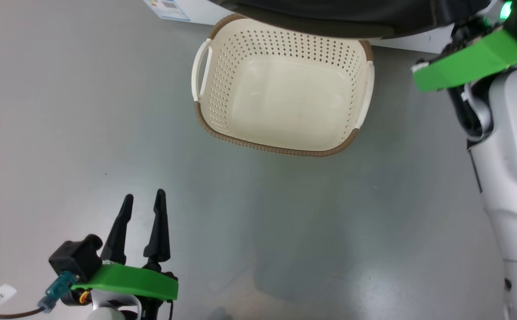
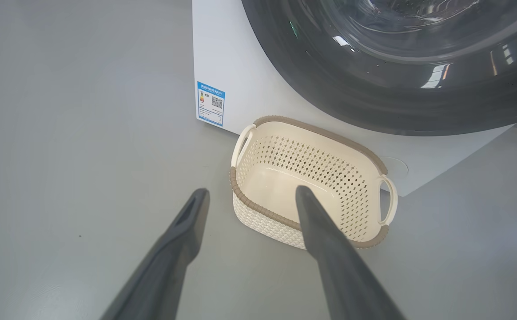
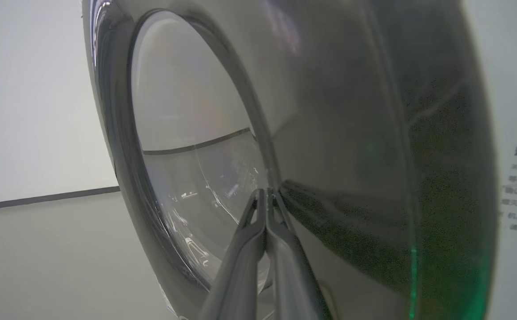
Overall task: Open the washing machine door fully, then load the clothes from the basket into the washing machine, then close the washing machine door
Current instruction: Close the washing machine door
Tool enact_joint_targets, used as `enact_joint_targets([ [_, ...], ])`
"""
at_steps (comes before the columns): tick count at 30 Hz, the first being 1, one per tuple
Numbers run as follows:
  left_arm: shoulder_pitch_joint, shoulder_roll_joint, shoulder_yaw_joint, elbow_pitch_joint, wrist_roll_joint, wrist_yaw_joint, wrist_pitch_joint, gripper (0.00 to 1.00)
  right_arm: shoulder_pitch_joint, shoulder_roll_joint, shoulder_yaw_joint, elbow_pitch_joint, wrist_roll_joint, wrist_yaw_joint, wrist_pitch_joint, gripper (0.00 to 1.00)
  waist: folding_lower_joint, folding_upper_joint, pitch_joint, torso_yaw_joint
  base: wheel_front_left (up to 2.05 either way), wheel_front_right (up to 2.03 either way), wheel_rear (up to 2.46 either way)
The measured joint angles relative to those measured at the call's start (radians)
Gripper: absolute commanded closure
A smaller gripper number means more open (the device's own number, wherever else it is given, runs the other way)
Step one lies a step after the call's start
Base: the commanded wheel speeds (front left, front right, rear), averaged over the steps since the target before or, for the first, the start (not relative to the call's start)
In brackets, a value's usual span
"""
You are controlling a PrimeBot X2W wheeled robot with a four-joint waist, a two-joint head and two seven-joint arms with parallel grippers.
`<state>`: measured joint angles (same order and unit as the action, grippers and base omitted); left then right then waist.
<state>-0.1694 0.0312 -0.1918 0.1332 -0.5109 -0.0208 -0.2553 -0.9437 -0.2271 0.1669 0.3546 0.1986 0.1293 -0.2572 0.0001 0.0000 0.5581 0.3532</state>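
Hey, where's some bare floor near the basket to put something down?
Bare floor lies left of the basket, out to the left gripper, and along the basket's near rim. Crowded: the basket's far rim sits tucked under the washing machine door, and the right arm stands at its right.

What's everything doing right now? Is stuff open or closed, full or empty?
basket: upright on the floor, empty.
washing machine door: looks partly open.
left gripper: open, holding nothing, above the floor.
right gripper: shut, holding nothing, tips at the door's glossy face.
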Motion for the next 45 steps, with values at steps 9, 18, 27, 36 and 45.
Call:
enact_joint_targets([
  [9, 0.003, 0.000, -0.020, -0.002, -0.007, 0.000, 0.000, 0.00, -0.090, -0.044, -0.016, 0.051, -0.032, 0.000, 0.000, 1.00, -0.0001, 0.0000, -0.004, 0.021, 0.00, 0.00, 0.00],
  [18, 0.023, 0.000, -0.024, 0.000, -0.015, 0.003, 0.000, 0.00, -0.167, -0.079, -0.047, 0.114, -0.074, 0.001, 0.000, 1.00, -0.0002, 0.0000, -0.012, 0.031, 0.00, 0.00, 0.00],
  [27, 0.021, 0.000, -0.024, -0.026, -0.021, 0.003, 0.000, 0.00, -0.189, -0.067, -0.070, 0.166, -0.104, 0.010, -0.008, 1.00, -0.0001, 0.0000, -0.019, 0.036, 0.00, 0.00, 0.00],
  [36, 0.021, 0.000, 0.042, -0.035, 0.007, -0.009, 0.000, 0.00, -0.056, -0.064, -0.034, 0.056, -0.065, 0.007, -0.008, 0.99, -0.0001, 0.0000, -0.075, 0.000, 0.00, 0.00, 0.00],
  [45, 0.031, 0.001, 0.117, 0.008, 0.030, -0.030, 0.000, 0.00, 0.223, -0.025, -0.018, -0.081, -0.003, 0.007, -0.008, 0.00, -0.0002, 0.0000, -0.179, -0.065, 0.00, 0.00, 0.00],
])
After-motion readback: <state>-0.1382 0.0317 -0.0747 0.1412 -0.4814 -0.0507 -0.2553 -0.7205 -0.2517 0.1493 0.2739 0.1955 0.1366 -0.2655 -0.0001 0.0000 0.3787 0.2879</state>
